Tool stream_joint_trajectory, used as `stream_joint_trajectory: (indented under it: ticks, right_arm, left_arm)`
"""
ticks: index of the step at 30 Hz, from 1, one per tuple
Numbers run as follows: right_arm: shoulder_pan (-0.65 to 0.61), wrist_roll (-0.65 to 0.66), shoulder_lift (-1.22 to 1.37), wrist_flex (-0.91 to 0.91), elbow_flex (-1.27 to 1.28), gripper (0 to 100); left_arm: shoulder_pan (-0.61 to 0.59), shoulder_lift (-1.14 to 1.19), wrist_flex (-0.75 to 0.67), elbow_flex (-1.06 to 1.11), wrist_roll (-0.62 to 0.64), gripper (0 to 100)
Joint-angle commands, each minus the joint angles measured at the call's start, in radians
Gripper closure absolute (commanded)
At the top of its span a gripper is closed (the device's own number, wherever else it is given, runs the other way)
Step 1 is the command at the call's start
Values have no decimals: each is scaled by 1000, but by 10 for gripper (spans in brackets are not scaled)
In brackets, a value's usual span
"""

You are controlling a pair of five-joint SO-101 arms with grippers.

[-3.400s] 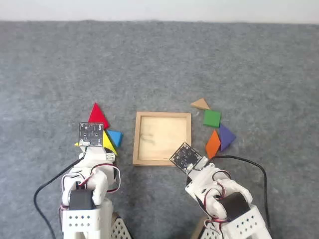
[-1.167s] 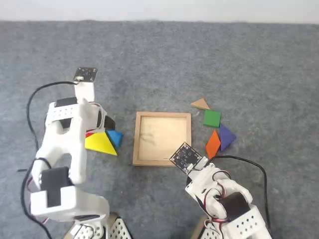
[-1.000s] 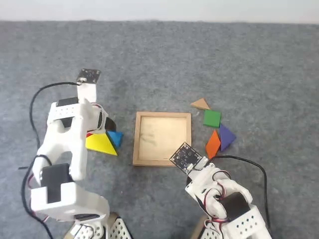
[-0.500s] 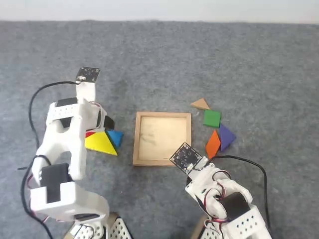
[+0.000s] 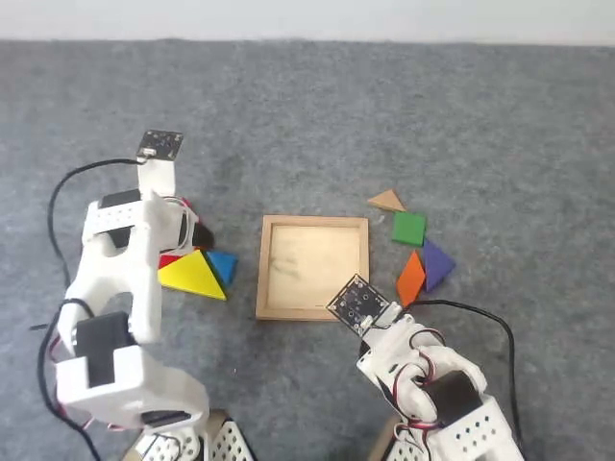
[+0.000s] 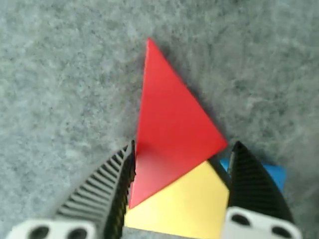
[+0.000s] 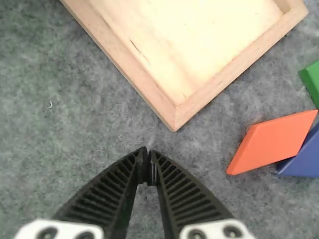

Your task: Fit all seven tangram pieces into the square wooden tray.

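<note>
Red triangle: lies flat on the bench near the tray, touching the yellow triangle, between the wide jaws of the left claw; seems light, stiff, perhaps slick, so wants pinching across two edges; right claw closed.

Surface: table under a grey, felt-like cover
Middle: square wooden tray, lying flat
Right of tray: tan triangle, green square, orange parallelogram and purple triangle, close together
Left of tray: yellow triangle, blue triangle and red triangle, bunched together
</note>
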Motion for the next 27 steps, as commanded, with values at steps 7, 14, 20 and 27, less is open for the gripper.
stream_joint_trajectory:
  ticks: [7, 14, 20, 27]
  right_arm:
    - [-5, 2, -15, 5, 17, 990]
    - [-5, 2, -15, 5, 17, 990]
    - [-5, 2, -15, 5, 17, 990]
    - [-5, 2, -15, 5, 17, 990]
  left_arm:
    - [9, 170, 132, -269, 71, 684]
    - [9, 183, 144, -271, 5, 684]
    - [3, 190, 146, -269, 3, 684]
    - [9, 192, 140, -269, 6, 683]
